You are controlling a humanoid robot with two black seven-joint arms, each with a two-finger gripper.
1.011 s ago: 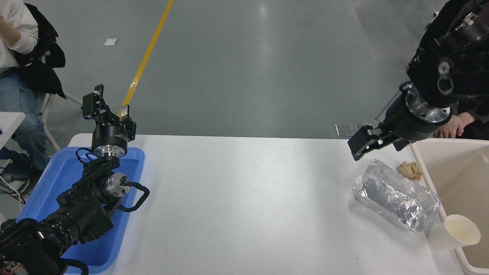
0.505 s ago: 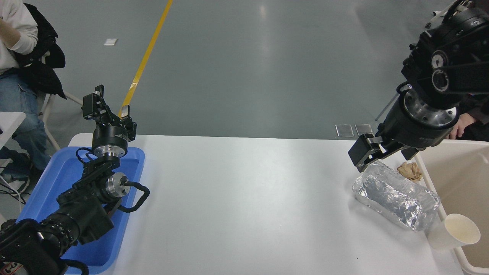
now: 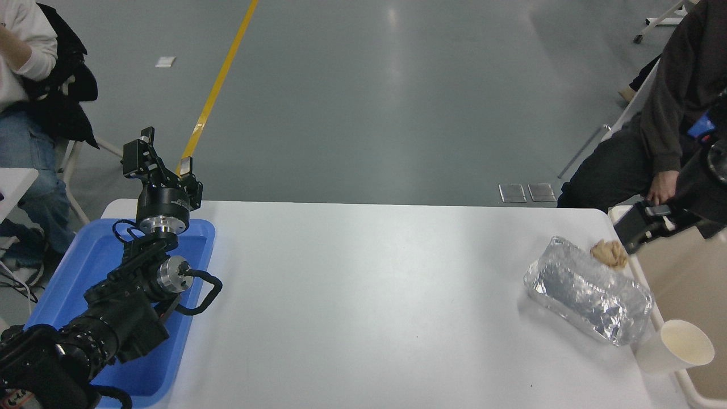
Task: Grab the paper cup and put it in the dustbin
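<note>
The right gripper (image 3: 639,232) hangs at the table's far right, over the dustbin's (image 3: 676,272) far corner; whether its fingers are parted cannot be told. Just toward seven o'clock lies a brown paper wad (image 3: 609,253), touching the crumpled foil tray (image 3: 588,289). Beyond the tray's near end, toward five o'clock, the paper cup (image 3: 673,345) lies tipped against the dustbin rim, its long axis running nine to three, mouth toward three o'clock. The left gripper (image 3: 159,165) sits spread open above the blue tray (image 3: 68,272).
</note>
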